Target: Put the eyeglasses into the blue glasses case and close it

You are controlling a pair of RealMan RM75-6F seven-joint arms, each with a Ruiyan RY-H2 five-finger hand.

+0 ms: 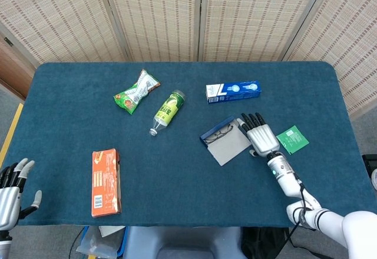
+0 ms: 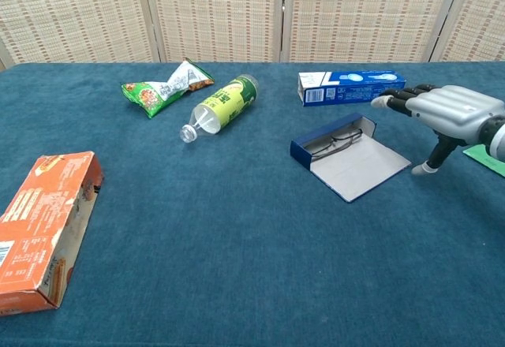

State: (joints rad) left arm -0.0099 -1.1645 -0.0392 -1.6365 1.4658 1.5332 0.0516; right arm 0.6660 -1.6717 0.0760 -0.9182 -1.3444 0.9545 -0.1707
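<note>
Right hand: we see the right hand (image 1: 261,135) (image 2: 450,110) flat and palm down just to the right of the case, fingers (image 2: 398,99) stretched out and slightly apart, holding nothing. The thumb (image 2: 435,158) points down toward the cloth beside the lid's right edge; we cannot tell whether its tip touches.

Left hand: our left hand (image 1: 13,189) sits low at the table's near left corner, fingers pointing forward and spread, nothing in it. The chest view does not catch it.

Glasses: the glasses (image 1: 221,131) (image 2: 335,141) lie inside the tray of the case, dark frame, folded flat.

Case: the blue case (image 1: 225,140) (image 2: 349,154) stands open near the middle right of the table, its pale lid flap laid out flat on the cloth toward us.

Table: a dark teal cloth (image 1: 177,170) (image 2: 237,244) covers the whole top.

Other things: a blue and white box (image 1: 232,91) (image 2: 350,87) lies behind the case; a green bottle (image 1: 167,112) (image 2: 220,106) lies on its side left of it, a green snack bag (image 1: 136,91) (image 2: 166,87) further left, an orange box (image 1: 105,182) (image 2: 41,225) near the front left, and a small green packet (image 1: 292,139) (image 2: 485,158) right of the right hand.

Room: woven folding screens (image 1: 194,17) (image 2: 237,12) stand behind the table.
</note>
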